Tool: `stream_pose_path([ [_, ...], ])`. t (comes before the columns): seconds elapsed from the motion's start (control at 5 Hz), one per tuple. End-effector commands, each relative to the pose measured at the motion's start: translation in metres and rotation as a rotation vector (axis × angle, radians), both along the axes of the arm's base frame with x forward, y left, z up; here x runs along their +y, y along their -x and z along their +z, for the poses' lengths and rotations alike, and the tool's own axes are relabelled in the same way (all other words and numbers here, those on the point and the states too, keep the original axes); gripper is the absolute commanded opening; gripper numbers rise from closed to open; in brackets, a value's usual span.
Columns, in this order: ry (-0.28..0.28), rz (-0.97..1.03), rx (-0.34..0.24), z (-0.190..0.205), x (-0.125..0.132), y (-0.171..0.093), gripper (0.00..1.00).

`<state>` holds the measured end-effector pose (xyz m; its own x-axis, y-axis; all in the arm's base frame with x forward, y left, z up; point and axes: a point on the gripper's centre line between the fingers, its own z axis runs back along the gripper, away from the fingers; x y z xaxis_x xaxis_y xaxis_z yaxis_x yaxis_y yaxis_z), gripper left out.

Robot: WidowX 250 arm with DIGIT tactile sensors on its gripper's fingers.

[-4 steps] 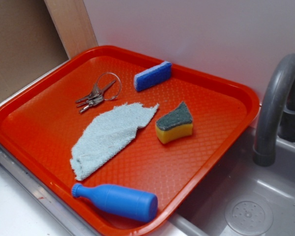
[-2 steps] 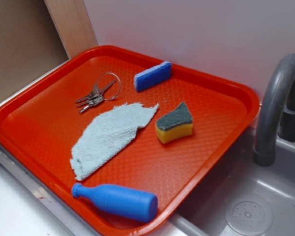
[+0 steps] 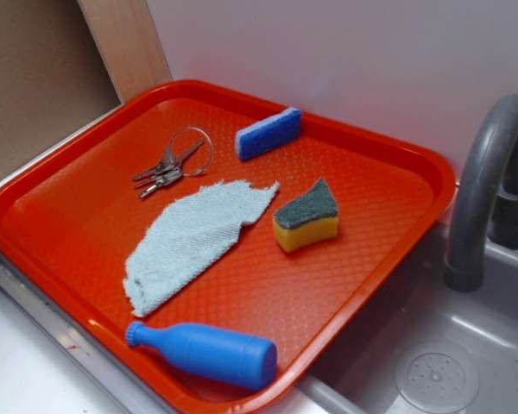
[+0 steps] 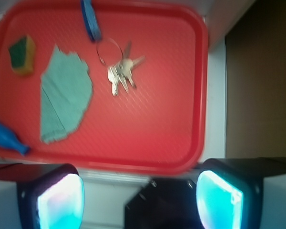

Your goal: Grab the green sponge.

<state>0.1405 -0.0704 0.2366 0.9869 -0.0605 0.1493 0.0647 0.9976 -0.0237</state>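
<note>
I keep the end effector (image 4: 140, 195) high off the red plastic tray (image 3: 388, 142), pads spread wide and empty, so everything stays in view. The curvy yellow foam sponge with dark green scouring top (image 3: 306, 216) lies flat near the tray's sink-side edge, clear of the pale blue cloth (image 3: 194, 239), free to grab.

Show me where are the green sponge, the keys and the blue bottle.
green sponge (image 3: 307, 207), exterior view, on its dark green top.
keys (image 3: 160, 175), exterior view, on the bunched key blades.
blue bottle (image 3: 216, 352), exterior view, on the middle of its body.
</note>
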Motion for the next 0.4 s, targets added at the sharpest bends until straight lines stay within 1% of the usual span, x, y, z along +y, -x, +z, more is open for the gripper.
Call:
stream_pose_path([
  [0.0,0.065,-0.1,-0.018,-0.001,-0.077,-0.051,1.0],
  [0.2,0.085,-0.122,0.006,-0.015,-0.101,-0.081,1.0],
])
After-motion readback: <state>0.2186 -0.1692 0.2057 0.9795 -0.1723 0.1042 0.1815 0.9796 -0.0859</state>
